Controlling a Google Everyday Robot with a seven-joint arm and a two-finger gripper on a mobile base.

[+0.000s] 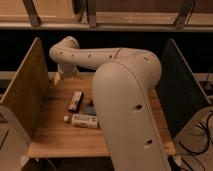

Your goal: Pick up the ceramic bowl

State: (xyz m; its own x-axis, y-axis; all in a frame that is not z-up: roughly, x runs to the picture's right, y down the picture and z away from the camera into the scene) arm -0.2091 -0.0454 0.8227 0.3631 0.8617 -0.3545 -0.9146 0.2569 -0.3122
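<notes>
The orange-red ceramic bowl does not show in the camera view; my arm (125,95) covers much of the table's middle and right. The arm rises from the lower right, bends at the elbow and reaches left to the table's back left corner. My gripper (59,76) is there, pointing down well above the wood, mostly hidden behind the wrist.
On the wooden table (55,137) lie a dark flat packet (75,100), a small blue item (90,109) and a white bottle on its side (84,120). A wooden panel (26,85) stands on the left and a dark panel (182,90) on the right.
</notes>
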